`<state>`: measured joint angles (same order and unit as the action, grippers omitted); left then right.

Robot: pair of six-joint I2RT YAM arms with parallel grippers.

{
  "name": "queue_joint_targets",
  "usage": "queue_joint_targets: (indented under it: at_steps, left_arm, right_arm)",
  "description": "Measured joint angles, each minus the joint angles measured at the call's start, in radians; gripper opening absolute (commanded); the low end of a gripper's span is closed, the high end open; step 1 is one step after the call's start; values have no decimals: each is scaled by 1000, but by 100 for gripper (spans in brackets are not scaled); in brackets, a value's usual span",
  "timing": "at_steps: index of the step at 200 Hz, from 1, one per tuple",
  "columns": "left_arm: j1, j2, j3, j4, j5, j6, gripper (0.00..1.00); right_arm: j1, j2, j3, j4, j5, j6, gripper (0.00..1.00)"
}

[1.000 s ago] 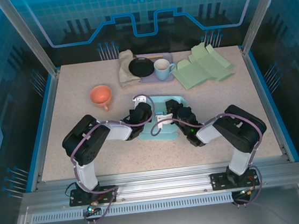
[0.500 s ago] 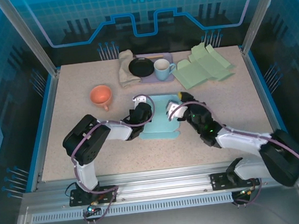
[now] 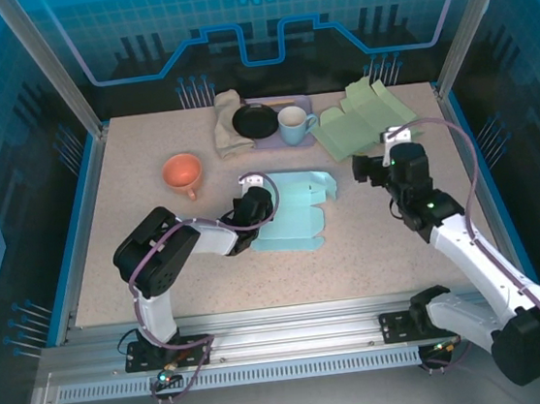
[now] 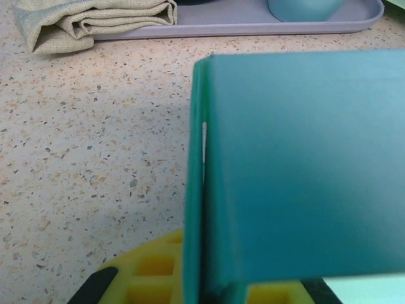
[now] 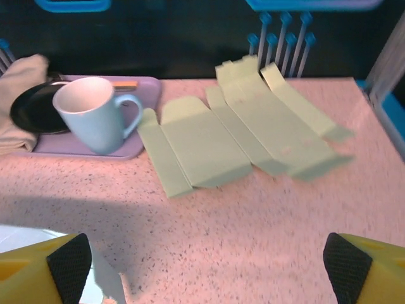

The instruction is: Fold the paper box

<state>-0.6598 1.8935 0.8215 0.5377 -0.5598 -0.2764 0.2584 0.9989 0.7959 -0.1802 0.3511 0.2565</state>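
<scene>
The light teal paper box (image 3: 293,215) lies partly folded at the table's centre, one flap raised at its far edge. My left gripper (image 3: 254,202) is shut on the box's left edge. In the left wrist view the teal panel (image 4: 304,164) stands upright between my yellow fingers (image 4: 149,275), clamped by the left gripper (image 4: 209,288). My right gripper (image 3: 368,167) hangs open to the right of the box, apart from it. In the right wrist view the right gripper (image 5: 205,278) is wide open over bare table, with nothing between its fingertips (image 5: 66,263).
Flat green box sheets (image 3: 370,118) (image 5: 253,126) lie at the back right, just beyond my right gripper. A purple tray (image 3: 303,102) holds a black plate (image 3: 255,121) and a blue mug (image 3: 293,124) (image 5: 95,114). A folded cloth (image 3: 230,124) and an orange cup (image 3: 183,173) sit at the left.
My right gripper let go of the teal box, opened wide and swung away to the right and back toward the green sheets. The left gripper kept its hold.
</scene>
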Motion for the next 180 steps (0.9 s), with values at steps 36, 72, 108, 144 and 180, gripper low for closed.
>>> queue_joint_targets:
  at_steps: [36,72,108,144,180]
  left_arm:
    - [-1,0,0,2,5,16,0]
    - [-6,0,0,2,4,22,0]
    - [-14,0,0,2,3,22,0]
    - [-24,0,0,2,3,22,0]
    - [-26,0,0,2,3,21,0]
  right_arm:
    - [52,29,18,-66,-74,153,93]
    - [146,145,63,-85,-108,260,92]
    - [247,264,93,-32,-121,327,91]
    - [265,360,113,15,-126,384,90]
    - [265,419,113,72,-157,444,84]
